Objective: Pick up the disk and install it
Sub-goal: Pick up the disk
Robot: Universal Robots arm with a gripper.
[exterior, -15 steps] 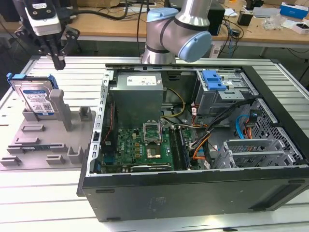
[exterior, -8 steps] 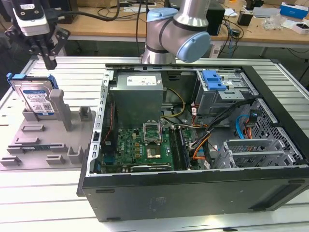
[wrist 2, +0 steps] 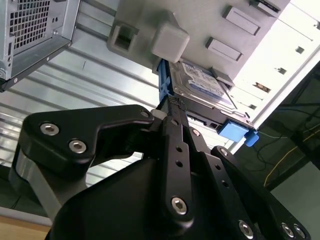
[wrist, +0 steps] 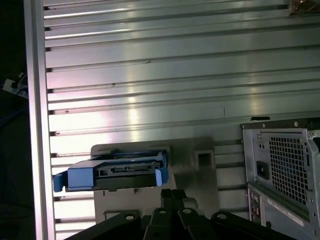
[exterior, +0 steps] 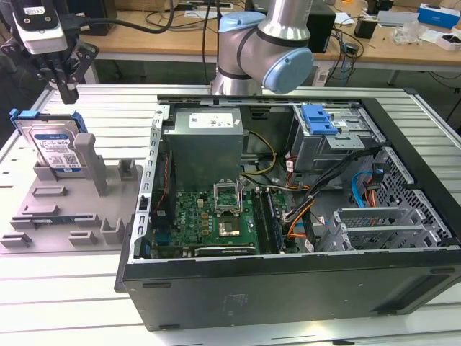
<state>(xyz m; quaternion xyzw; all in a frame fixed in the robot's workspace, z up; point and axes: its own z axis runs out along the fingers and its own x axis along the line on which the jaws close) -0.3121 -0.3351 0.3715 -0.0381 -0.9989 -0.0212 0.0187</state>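
Fingers pinched together on the gripper, nothing between them, hovering just above the disk. The disk stands tilted on edge in its grey holder, at the exterior view's left, on the slatted aluminium table. Cluttered workbenches run behind. Beside the holder lies the open computer case, with its motherboard, power supply and a blue clip on the drive bay.

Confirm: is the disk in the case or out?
Out. The disk stands on edge in the grey holder beside the open case, hand above it.
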